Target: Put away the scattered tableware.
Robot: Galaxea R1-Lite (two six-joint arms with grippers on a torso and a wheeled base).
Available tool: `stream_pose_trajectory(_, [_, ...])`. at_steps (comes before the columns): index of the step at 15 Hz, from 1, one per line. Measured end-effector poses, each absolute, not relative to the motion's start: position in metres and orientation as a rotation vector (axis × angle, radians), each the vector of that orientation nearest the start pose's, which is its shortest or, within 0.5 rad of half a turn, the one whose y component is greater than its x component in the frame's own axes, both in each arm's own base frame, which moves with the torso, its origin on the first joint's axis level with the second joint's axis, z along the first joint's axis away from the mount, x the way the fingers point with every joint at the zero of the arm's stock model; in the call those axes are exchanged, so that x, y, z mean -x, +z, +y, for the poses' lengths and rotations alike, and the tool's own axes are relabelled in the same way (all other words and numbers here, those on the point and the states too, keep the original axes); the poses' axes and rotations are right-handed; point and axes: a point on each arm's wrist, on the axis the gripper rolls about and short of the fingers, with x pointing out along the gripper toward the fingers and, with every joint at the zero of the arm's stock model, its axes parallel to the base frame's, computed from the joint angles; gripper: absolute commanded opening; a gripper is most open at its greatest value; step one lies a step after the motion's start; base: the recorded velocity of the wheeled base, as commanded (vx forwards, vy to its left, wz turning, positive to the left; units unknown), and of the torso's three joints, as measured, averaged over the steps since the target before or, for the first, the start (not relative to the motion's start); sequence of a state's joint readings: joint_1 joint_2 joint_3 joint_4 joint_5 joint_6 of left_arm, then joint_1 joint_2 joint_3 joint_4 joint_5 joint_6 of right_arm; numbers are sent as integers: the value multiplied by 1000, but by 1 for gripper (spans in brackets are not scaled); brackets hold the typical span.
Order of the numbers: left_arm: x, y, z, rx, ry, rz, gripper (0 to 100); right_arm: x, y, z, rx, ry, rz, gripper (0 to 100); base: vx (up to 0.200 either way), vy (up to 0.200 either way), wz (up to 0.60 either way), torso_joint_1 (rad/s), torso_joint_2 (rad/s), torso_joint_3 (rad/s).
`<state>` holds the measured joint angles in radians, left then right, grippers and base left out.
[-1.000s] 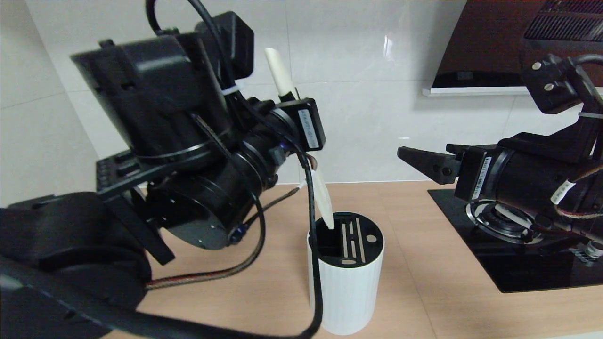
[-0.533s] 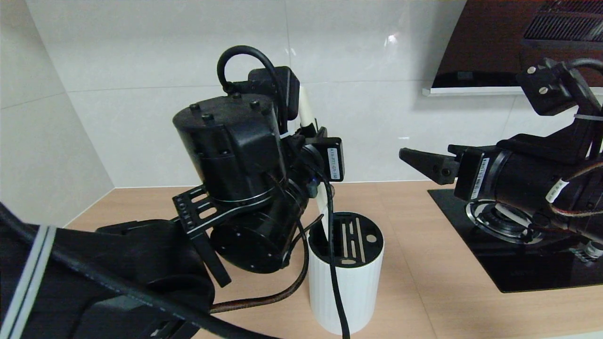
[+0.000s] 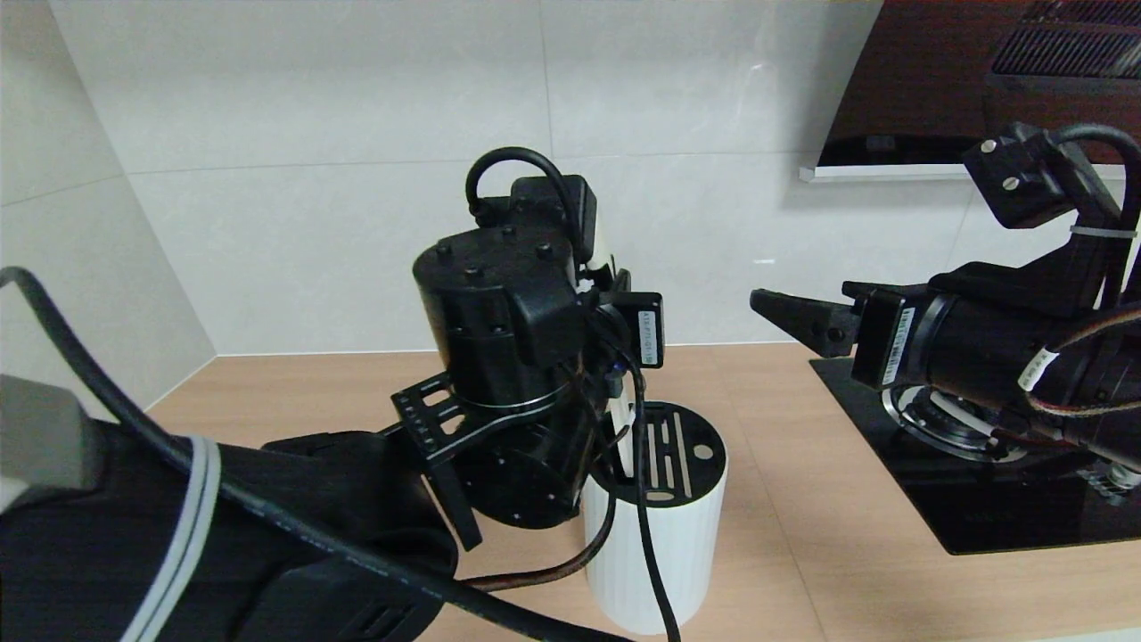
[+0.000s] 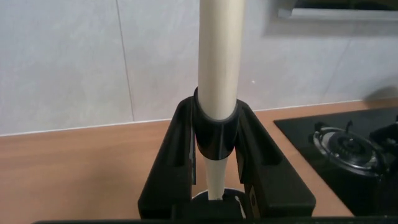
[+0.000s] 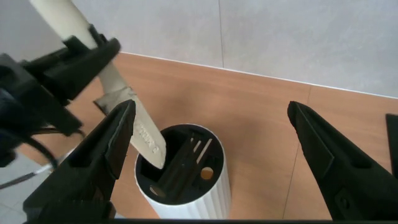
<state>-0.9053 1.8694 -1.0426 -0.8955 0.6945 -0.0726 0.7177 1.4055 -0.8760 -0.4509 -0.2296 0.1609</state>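
- I'm using the knife holder (image 3: 655,553) as my landmark: a white, vertically ribbed cylinder with a flat black top cut with narrow slots, small round holes and one wider opening. It is standing upright on the smooth, light wood-grain countertop (image 3: 802,535).
- The left gripper (image 4: 214,134) is hanging directly above the holder and clenching the knife (image 4: 221,56). Its black jaws are pinching the round, matte cream handle near the dark collar where handle meets blade.
- The knife is standing nearly upright, leaning slightly. In the right wrist view, the pale flat blade (image 5: 146,140) is running down from the gripper, and its tip is dipping into the wide opening at the edge of the holder's black top.
- The right gripper (image 3: 802,308) is hovering above and off to the holder's right. Its tapered black fingers (image 5: 323,149) are spread wide apart, grasping nothing, and are pointing back toward the holder.
- A glossy black glass cooktop (image 3: 945,499) with a round metal burner ring is lying on the counter to the holder's right, under the right arm.
- Glossy white wall tiles (image 3: 312,178) are rising behind the holder, and a dark range hood (image 3: 936,80) is hanging up to its right.
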Motion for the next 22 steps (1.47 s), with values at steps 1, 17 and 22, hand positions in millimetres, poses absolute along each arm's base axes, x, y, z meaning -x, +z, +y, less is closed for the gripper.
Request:
stream_pose_trajectory(1, [-233,212,-277,115,-212,-32,0,-185,264,155,-120,482,112,100,0,0,0,0,0,0])
stream_pose_trajectory(17, [-219,147,-303,-31,-202,96,0,-188,259,157,-112,478,129,100,0,0,0,0,0,0])
stream_pose_trajectory(22, [-219,146,-304,-27,-203,94,100,-188,259,157,-111,479,131,100,0,0,0,0,0,0])
